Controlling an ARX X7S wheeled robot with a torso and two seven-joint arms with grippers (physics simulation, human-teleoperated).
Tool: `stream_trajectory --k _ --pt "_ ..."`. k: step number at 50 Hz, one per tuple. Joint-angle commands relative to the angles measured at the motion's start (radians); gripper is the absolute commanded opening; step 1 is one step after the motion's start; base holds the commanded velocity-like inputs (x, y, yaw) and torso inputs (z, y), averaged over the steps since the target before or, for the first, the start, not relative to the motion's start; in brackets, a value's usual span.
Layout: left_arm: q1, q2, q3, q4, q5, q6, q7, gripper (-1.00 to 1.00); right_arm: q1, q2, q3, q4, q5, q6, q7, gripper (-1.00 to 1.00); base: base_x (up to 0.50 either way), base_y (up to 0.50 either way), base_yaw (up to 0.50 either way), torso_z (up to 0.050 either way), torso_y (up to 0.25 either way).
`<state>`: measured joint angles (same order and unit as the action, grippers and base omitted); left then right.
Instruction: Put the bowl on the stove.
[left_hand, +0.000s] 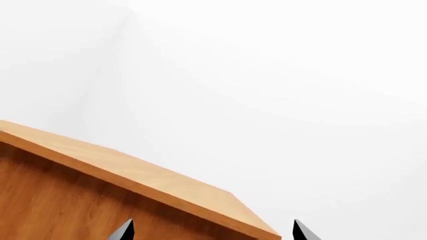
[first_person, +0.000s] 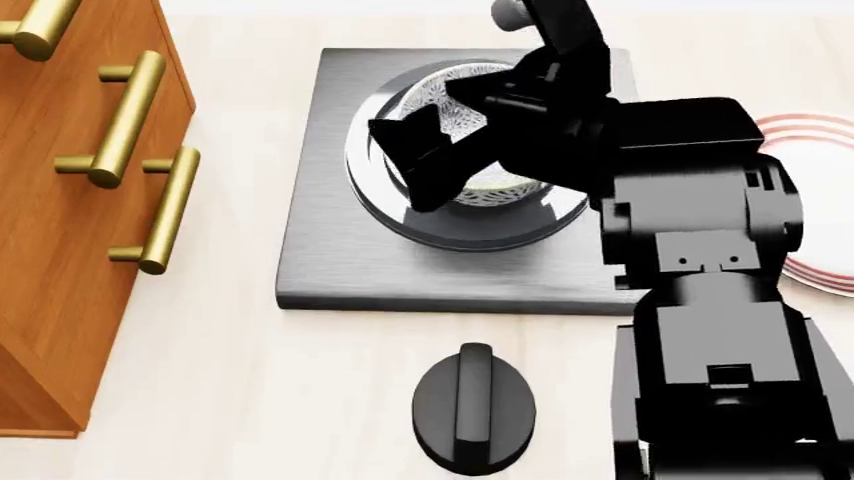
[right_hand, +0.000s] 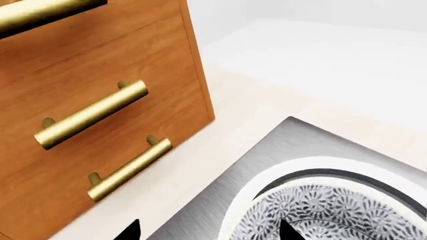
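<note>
Bowl (first_person: 467, 110) sitting on the round burner of the stove (first_person: 334, 270), speckled inside showing in the head view and again in the right wrist view (right_hand: 327, 215). Right claw (first_person: 447, 135) directly over the bowl, spread, one finger outside the rim toward the wooden cabinet (first_person: 67, 250), the other over the bowl's inside; tips (right_hand: 130, 230) dark at the edge of the wrist view, apart, with the rim between them; contact with the bowl impossible to tell. Stove slab (right_hand: 280, 145) lying flat on the pale surface (first_person: 240, 380). Black round knob (first_person: 474, 405) on the near side of the stove, apart from it. Plate with red rings (first_person: 814, 140) beside the stove, partly hidden behind the arm. Brass handles (first_person: 134, 120) on the cabinet drawers. Left claw (left_hand: 210, 232) spread, only two fingertips visible, facing a wooden corner (left_hand: 133, 175) against white.
</note>
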<state>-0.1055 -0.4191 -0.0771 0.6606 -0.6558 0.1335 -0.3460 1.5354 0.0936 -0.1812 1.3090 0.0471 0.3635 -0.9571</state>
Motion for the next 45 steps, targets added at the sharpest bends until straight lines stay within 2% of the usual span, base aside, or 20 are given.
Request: stream_trajectory --k 1,13,15,17,21,36,45 --pt "0.004 0.015 -0.007 -0.004 0.048 0.003 0.009 1.00 0.011 -0.008 0.112 0.000 -0.014 -0.115 -0.051 1.00 0.00 0.00 0.00 0.000 0.000" --pt "0.008 0.015 -0.001 -0.002 0.044 0.006 0.009 1.00 -0.017 0.068 0.301 -0.003 0.050 -0.359 0.021 1.00 0.00 0.00 0.00 0.000 0.000" --pt "0.009 0.016 0.004 0.001 0.046 0.005 0.010 1.00 -0.113 0.078 0.336 -0.197 0.086 -0.291 0.043 1.00 0.00 0.00 0.00 0.000 0.000" --pt "0.011 0.017 0.007 -0.002 0.046 0.008 0.013 1.00 -0.248 0.074 0.385 -0.491 0.140 -0.139 0.082 1.00 0.00 0.00 0.00 0.000 0.000" --pt "0.010 0.015 0.009 0.001 0.047 0.007 0.012 1.00 -0.386 0.064 0.445 -0.747 0.200 -0.033 0.127 1.00 0.00 0.00 0.00 0.000 0.000" --pt "0.000 0.002 0.003 0.018 0.030 -0.004 -0.003 1.00 -0.694 0.023 0.643 -1.217 0.323 0.076 0.300 1.00 0.00 0.00 0.00 0.000 0.000" --pt "-0.003 -0.003 -0.001 0.021 0.026 -0.005 -0.008 1.00 -0.829 0.039 0.712 -1.466 0.385 0.179 0.356 1.00 0.00 0.00 0.00 0.000 0.000"
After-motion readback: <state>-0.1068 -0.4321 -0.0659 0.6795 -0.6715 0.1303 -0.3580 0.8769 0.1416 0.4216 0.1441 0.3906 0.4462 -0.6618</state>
